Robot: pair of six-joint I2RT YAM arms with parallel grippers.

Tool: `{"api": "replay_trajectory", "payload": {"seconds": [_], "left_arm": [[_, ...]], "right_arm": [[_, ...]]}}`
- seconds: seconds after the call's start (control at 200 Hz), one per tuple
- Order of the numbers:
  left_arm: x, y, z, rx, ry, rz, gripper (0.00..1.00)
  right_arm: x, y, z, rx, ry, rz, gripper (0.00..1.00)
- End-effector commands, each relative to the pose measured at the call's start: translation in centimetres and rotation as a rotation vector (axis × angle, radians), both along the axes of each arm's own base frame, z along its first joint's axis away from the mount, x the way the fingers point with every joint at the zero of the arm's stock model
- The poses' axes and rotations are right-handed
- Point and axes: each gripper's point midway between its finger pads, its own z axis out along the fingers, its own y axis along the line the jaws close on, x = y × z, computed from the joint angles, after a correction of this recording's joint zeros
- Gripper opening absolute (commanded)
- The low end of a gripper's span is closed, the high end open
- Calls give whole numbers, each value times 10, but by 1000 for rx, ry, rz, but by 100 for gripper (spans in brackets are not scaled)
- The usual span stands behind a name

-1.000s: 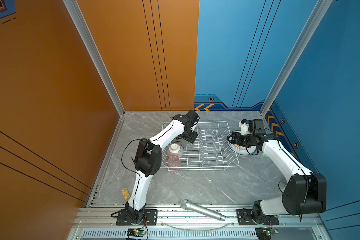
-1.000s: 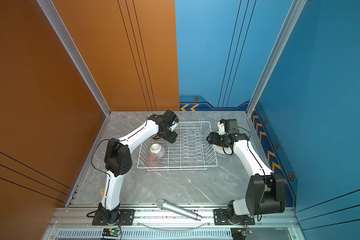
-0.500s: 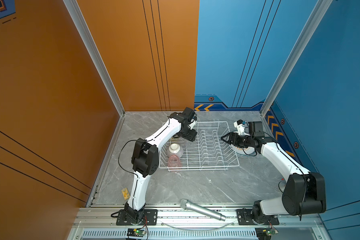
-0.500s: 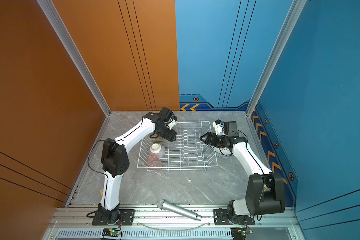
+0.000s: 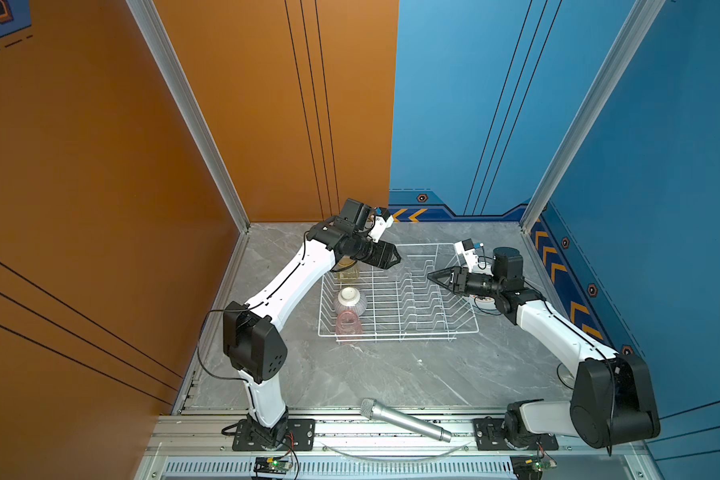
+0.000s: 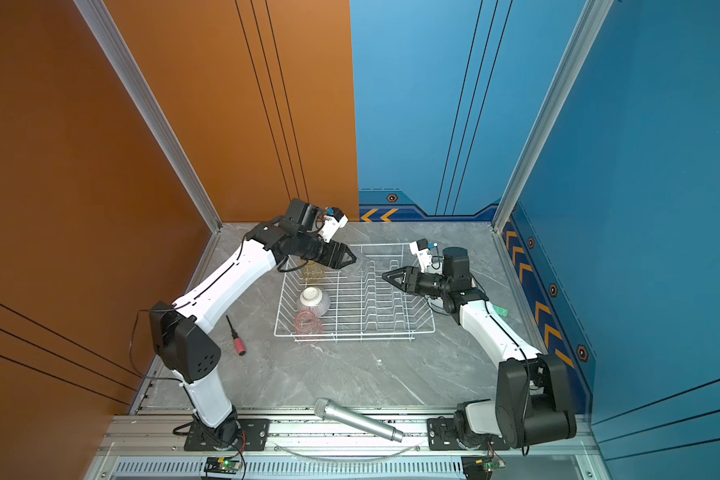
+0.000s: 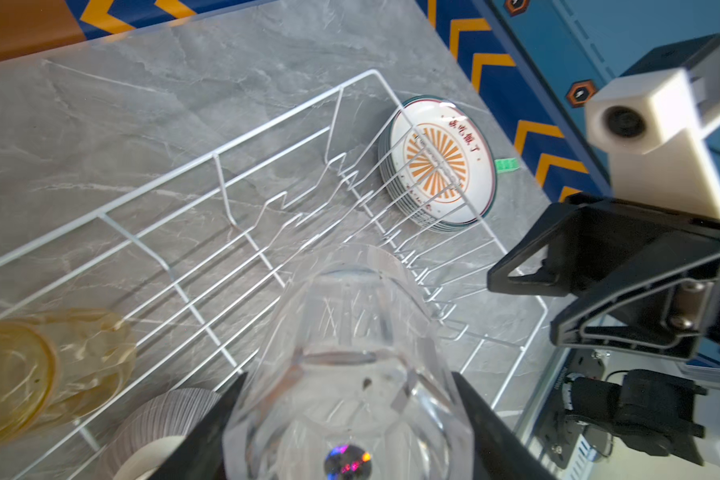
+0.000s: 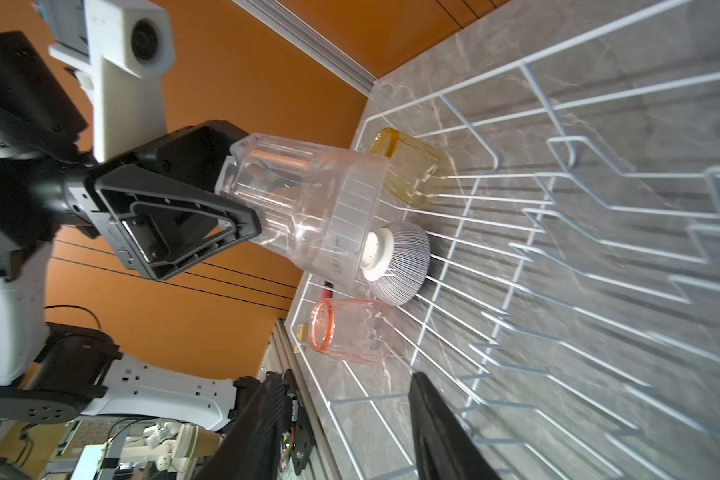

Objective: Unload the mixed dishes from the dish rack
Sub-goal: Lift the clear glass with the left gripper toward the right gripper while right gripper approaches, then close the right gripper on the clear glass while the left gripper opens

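The white wire dish rack (image 5: 398,338) (image 6: 350,338) sits mid-table. My left gripper (image 5: 393,259) (image 7: 348,376) hovers over its far left corner, shut on a clear tumbler (image 7: 350,332) (image 8: 308,208) held by the base, mouth pointing right. In the rack's left end lie a yellow tumbler (image 5: 347,268) (image 8: 408,170), a striped bowl (image 5: 350,300) (image 8: 395,262) upside down, and a pink tumbler (image 5: 348,324) (image 8: 350,332). My right gripper (image 5: 431,275) (image 8: 350,376) is open and empty above the rack's right half, facing the tumbler. A stack of plates (image 7: 441,166) rests on the table right of the rack.
A silver microphone (image 5: 404,419) lies at the table's front edge. A red-handled screwdriver (image 6: 235,336) lies left of the rack. A small green object (image 6: 500,311) is near the right wall. Orange and blue walls close in the back and sides.
My right gripper has swung left from over the plate stack to above the rack, and its jaws have narrowed. My left gripper has risen and turned.
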Motion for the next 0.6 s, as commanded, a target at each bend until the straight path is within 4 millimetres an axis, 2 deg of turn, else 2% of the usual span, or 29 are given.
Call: {"api": "replay_trajectory", "payload": {"seconds": [0.0,0.215,0.345,0.446,0.596], "left_arm": [[-3,-13,29,-166,-28,-41,37],[-9,-19,44,-295,-29,-68,36],[-10,-21,50,-348,-35,-79,36],[-9,-20,52,-361,-42,-75,37],[-6,-12,49,-337,-46,-55,36]], "right_arm": [[-7,13,43,156,-93,73,47],[-8,21,54,199,-107,96,46],[-6,23,52,201,-90,93,46],[-7,22,52,202,-89,92,46],[-11,10,55,170,-98,63,45]]}}
